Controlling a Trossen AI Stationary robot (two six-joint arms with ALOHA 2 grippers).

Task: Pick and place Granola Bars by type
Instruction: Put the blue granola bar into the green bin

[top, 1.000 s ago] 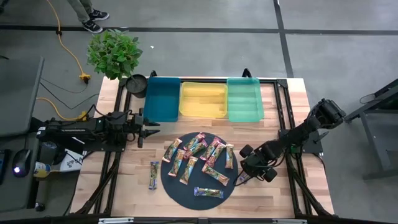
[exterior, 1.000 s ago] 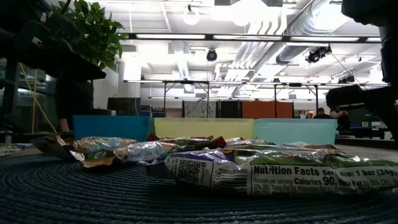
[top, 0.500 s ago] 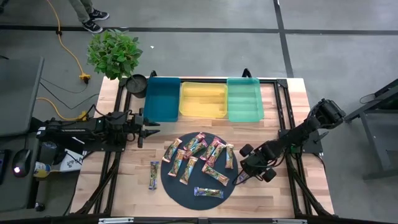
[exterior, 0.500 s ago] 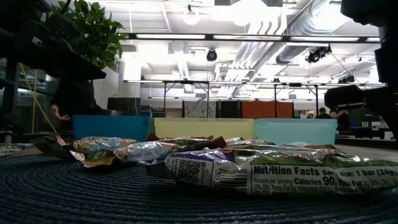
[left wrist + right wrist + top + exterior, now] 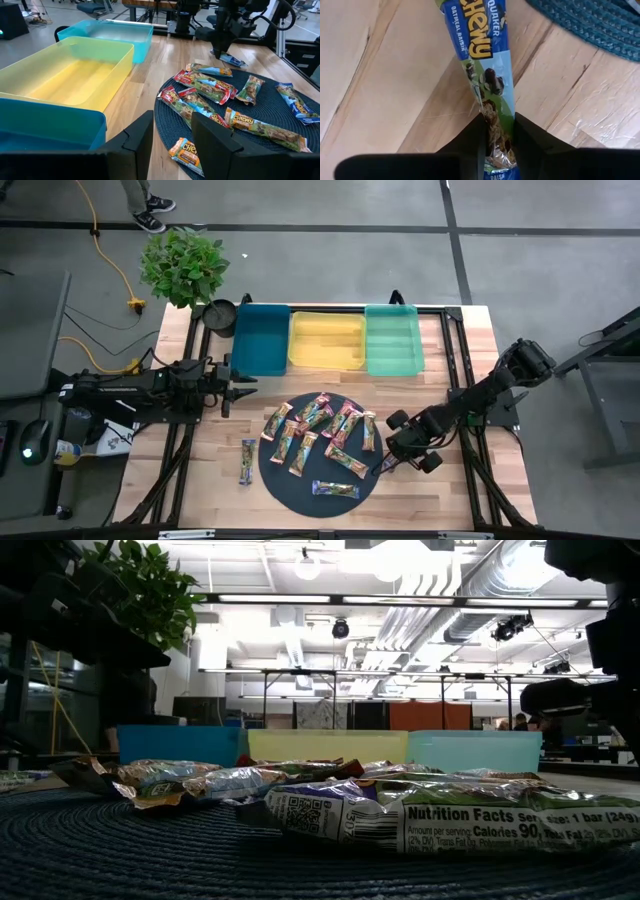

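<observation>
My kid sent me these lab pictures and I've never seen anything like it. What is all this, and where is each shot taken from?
These are two dark robot arms at a wooden table, each ending in a two-finger pincer. One picture looks straight down, one sits at table height, and two come from cameras on the arms' wrists. On a dark round mat lies a pile of granola bars. Behind it stand three trays: blue, yellow and green. The right pincer, at the mat's edge, is pinching the end of a blue-wrapped bar. The left pincer waits off to the side, holding nothing. A potted plant stands at the corner.
</observation>
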